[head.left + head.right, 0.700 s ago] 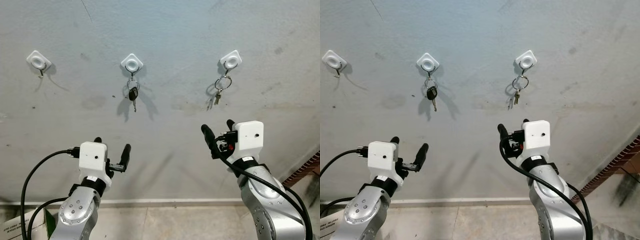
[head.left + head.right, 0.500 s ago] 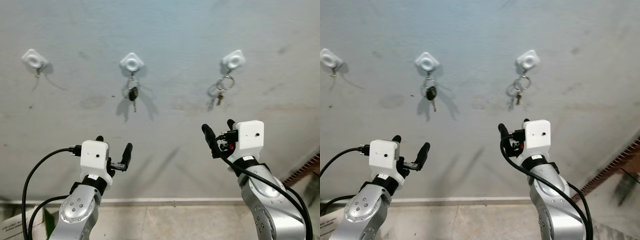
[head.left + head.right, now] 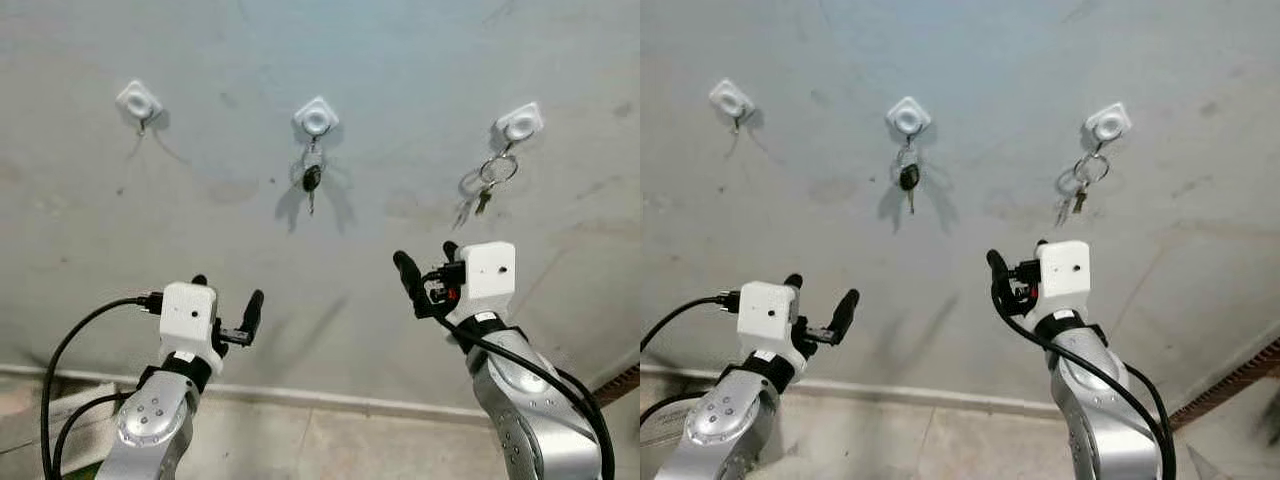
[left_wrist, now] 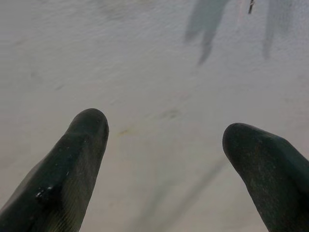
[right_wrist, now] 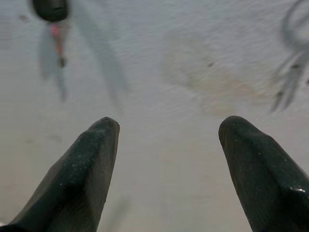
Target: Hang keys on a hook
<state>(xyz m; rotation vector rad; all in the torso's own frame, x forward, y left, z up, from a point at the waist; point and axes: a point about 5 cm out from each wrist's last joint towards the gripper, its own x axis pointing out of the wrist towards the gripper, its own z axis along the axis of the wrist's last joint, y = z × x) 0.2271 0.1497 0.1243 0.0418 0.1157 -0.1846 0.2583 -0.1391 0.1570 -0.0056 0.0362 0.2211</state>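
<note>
A grey plaster wall carries three white hooks in a row. The middle hook is the landmark. A black-headed key hangs from it on a small ring. To its right, the right hook holds a bunch of keys on a larger ring; the single keys are too small to count. To its left, the left hook looks bare, though its metal prong is hard to make out. Below the middle hook and well apart from the wall, the left pincer and right pincer both stand spread wide, grasping nothing. The wrist views show blurred keys beyond the fingertips.
</note>
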